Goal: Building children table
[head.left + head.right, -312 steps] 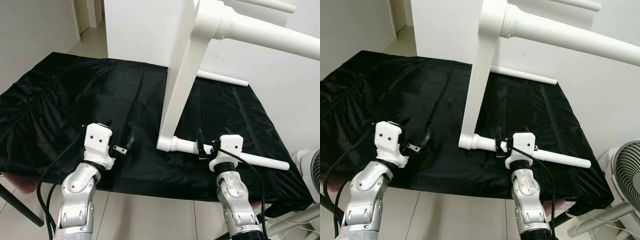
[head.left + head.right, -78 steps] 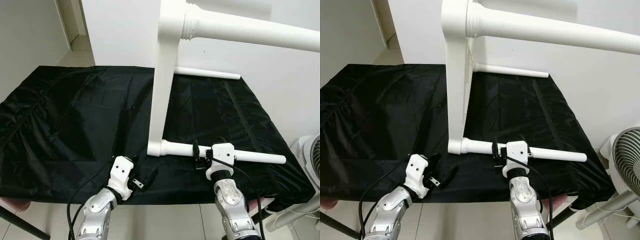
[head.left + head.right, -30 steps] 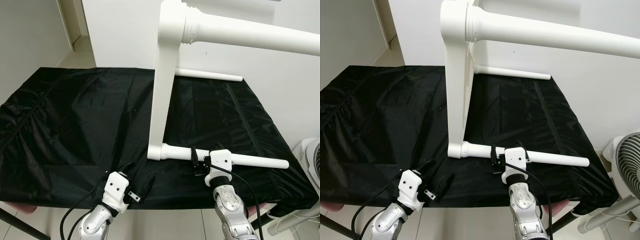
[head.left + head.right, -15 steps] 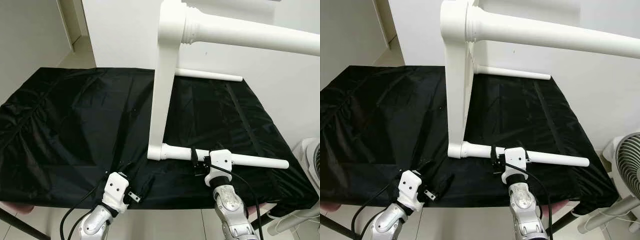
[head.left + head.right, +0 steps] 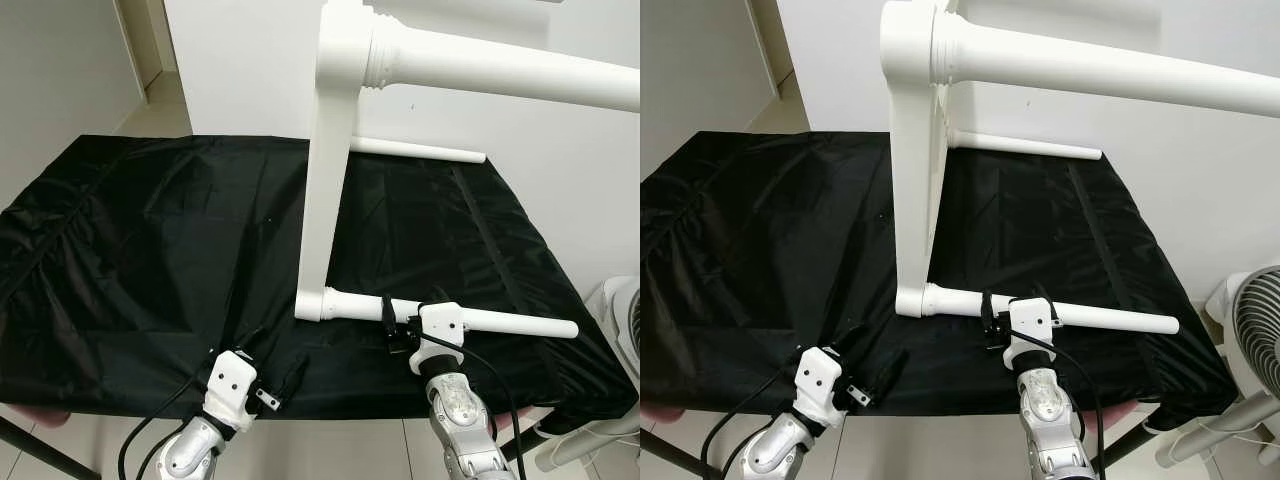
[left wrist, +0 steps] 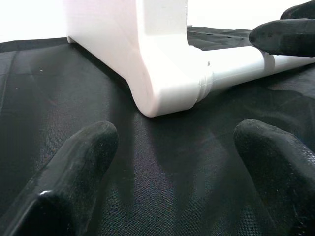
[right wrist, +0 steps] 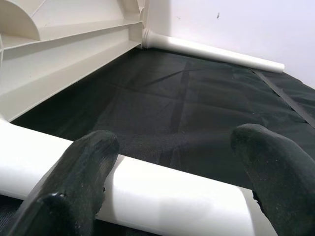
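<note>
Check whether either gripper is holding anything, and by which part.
Nothing is held. The right gripper reaches over the near table leg with fingers open; the left gripper is open too.

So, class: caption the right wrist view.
Right tool, open, reaches over the round white table leg on black cloth.

table frame (image 5: 330,170) smooth white painted finish, slight sheen, black cloth (image 5: 150,250) thin woven fabric, wrinkled, faint gloss, gripper fingers (image 6: 81,162) matt black rubbery, arms (image 5: 1045,420) silver metal

The upper white leg (image 5: 500,70) is running off the right edge, the tabletop panel (image 5: 915,150) is getting cropped above, and the fan (image 5: 1250,320) is showing only partly
</note>
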### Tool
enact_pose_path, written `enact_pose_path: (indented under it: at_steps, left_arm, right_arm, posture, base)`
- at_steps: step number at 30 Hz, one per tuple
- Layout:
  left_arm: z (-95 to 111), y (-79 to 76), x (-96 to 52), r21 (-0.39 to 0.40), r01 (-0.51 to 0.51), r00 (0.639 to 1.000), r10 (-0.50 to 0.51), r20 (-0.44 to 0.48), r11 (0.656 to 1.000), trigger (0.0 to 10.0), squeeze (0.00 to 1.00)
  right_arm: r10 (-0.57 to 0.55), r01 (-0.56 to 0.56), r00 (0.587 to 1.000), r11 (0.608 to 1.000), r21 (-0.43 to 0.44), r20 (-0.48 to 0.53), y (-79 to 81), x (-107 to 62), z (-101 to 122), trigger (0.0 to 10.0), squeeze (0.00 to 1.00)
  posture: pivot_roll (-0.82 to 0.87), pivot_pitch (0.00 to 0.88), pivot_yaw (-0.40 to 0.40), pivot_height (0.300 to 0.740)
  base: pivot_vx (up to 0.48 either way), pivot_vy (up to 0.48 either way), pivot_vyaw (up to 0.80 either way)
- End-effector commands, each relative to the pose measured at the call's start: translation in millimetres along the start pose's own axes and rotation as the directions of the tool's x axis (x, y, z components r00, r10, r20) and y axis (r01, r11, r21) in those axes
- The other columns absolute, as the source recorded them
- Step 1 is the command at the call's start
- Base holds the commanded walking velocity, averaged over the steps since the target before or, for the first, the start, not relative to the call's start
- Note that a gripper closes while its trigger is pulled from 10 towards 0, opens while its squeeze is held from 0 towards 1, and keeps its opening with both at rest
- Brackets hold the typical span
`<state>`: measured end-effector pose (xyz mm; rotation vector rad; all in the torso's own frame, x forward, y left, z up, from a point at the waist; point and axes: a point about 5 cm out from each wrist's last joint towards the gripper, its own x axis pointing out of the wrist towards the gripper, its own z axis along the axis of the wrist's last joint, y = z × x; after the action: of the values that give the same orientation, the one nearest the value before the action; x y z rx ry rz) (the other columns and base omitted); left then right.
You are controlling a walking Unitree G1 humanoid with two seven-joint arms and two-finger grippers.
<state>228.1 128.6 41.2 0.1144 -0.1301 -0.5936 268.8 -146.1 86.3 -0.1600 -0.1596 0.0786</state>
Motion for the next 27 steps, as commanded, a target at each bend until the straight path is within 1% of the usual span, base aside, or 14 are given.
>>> enact_pose_path:
  at_steps: [1,16,17,27]
  left_arm:
    - [210.6,54.5,98.3,-0.023,-0.241,0.807,0.214,0.55,0.97,10.0,0.0]
    - [210.3,55.2,97.0,-0.018,-0.24,0.808,0.21,0.551,0.971,10.0,0.0]
    - [210.2,55.0,97.0,-0.018,-0.239,0.808,0.209,0.551,0.971,10.0,0.0]
    - [210.2,55.0,97.0,-0.018,-0.239,0.808,0.209,0.551,0.971,10.0,0.0]
  right_arm:
    - [0.015,-0.016,1.0,1.0,-0.007,-0.026,2.6,-2.8,-6.1,10.0,0.0]
    - [0.021,-0.021,1.0,1.0,-0.003,-0.016,5.4,-2.6,-7.1,10.0,0.0]
    - [0.021,-0.021,1.0,1.0,-0.003,-0.016,5.4,-2.7,-7.2,10.0,0.0]
    - [0.021,-0.021,1.0,1.0,-0.003,-0.016,5.4,-2.7,-7.2,10.0,0.0]
  posture:
    - [0.07,0.0,0.0,0.74]
    - [0.08,0.0,0.0,0.74]
    - [0.08,0.065,-0.108,0.74]
    - [0.08,0.065,-0.108,0.74]
  base:
    - [0.0,0.0,0.0]
    - [0.0,0.0,0.0]
    - [0.0,0.0,0.0]
    - [0.0,0.0,0.0]
